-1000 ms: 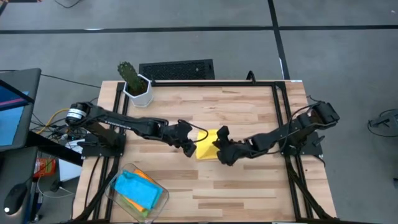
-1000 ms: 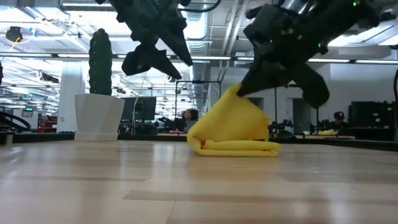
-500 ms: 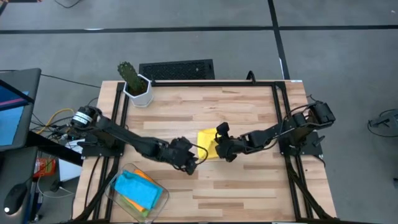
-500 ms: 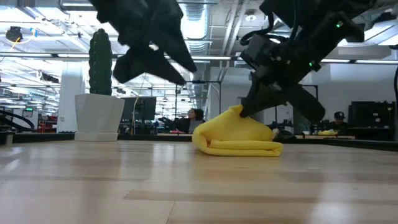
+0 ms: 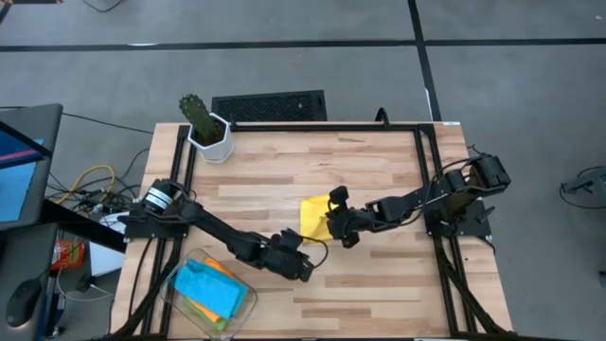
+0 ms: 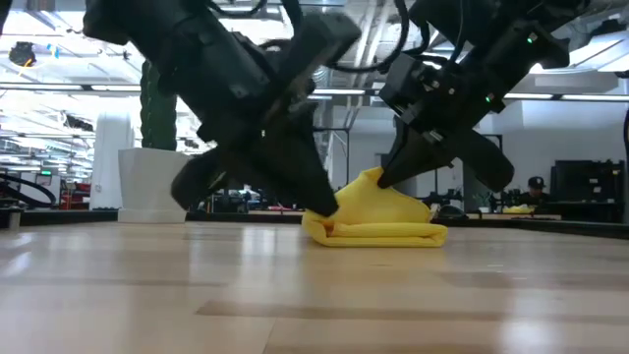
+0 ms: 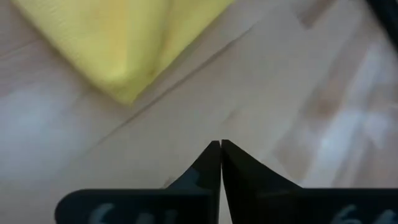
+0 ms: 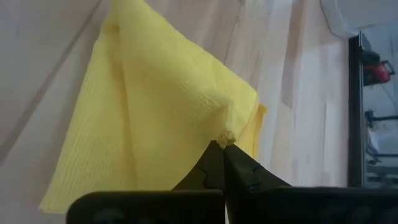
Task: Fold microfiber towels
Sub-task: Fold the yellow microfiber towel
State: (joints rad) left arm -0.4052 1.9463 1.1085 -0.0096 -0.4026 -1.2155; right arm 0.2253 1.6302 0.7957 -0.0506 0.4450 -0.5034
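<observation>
While the right gripper point(image 8: 222, 144) is pinching the half-folded yellow microfiber towel point(image 5: 314, 218), the left gripper point(image 7: 221, 144) is sitting closed, empty, fold unfinished.

The left gripper point(image 5: 305, 269) sits low toward six o'clock, fingers pressed together, empty. The right gripper point(image 5: 333, 220), near centre, pinches the yellow towel point(image 5: 313, 215).
</observation>
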